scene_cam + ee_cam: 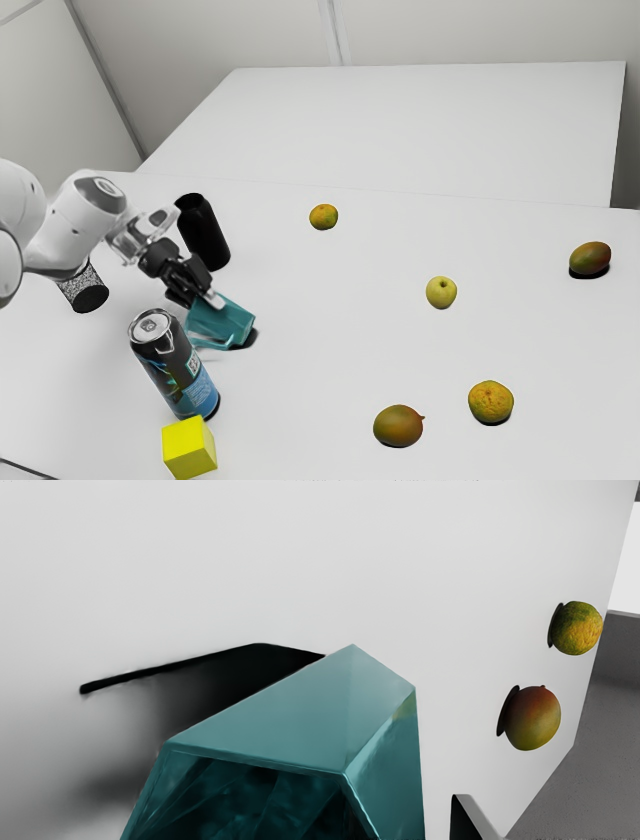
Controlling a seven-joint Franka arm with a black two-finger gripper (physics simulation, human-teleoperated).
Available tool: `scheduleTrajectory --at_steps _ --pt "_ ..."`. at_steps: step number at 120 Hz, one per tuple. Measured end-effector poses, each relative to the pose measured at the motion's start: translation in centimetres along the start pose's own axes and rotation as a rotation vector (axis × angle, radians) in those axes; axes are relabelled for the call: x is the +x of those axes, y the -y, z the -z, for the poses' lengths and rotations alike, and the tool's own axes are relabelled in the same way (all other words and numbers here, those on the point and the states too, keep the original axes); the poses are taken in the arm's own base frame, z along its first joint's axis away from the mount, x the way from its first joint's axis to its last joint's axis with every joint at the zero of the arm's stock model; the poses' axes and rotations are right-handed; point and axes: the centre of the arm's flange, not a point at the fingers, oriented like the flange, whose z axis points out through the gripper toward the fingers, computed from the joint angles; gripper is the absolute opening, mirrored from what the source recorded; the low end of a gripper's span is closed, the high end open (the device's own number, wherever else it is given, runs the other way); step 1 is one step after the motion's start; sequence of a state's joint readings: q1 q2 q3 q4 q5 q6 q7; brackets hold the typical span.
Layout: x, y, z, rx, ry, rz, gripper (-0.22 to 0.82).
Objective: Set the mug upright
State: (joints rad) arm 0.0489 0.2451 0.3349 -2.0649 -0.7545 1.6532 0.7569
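The black gripper (205, 293) is at the teal mug (228, 318), by the mug's end nearest the arm in the exterior view. The mug is tipped over, its handle on the side toward the tall can, a dark shadow on the table beside it. In the wrist view the angular mug (290, 710) has its dark hollow facing the hand. My gripper (322, 827) stands open around that end; one fingertip (465, 820) shows beside the mug with a gap between them. The mug hides the other finger.
A tall can (175, 365) stands close by the mug, with a yellow cube (189, 447) beside it. A black cylinder (203, 233) rises behind the gripper. Fruit lies toward the exterior view's right, including a mango (398, 426) and a green-yellow apple (441, 292).
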Motion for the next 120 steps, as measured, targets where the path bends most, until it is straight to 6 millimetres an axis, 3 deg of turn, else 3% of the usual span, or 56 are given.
scheduleTrajectory --at_steps 30,70,77,88,103,120 --pt "0.7 -1.8 -1.0 0.003 0.011 -0.024 -0.08" --pt "0.7 -4.0 0.3 0.023 -0.011 -0.027 -0.16" --pt "0.7 -5.6 0.7 0.056 -0.014 -0.053 -0.16" --pt "1.2 -10.1 0.0 0.190 0.020 -0.150 -0.17" --pt "1.7 -14.3 -2.6 0.415 0.089 -0.287 -0.17" --pt "2.6 -17.7 -5.3 0.686 0.168 -0.436 -0.18"
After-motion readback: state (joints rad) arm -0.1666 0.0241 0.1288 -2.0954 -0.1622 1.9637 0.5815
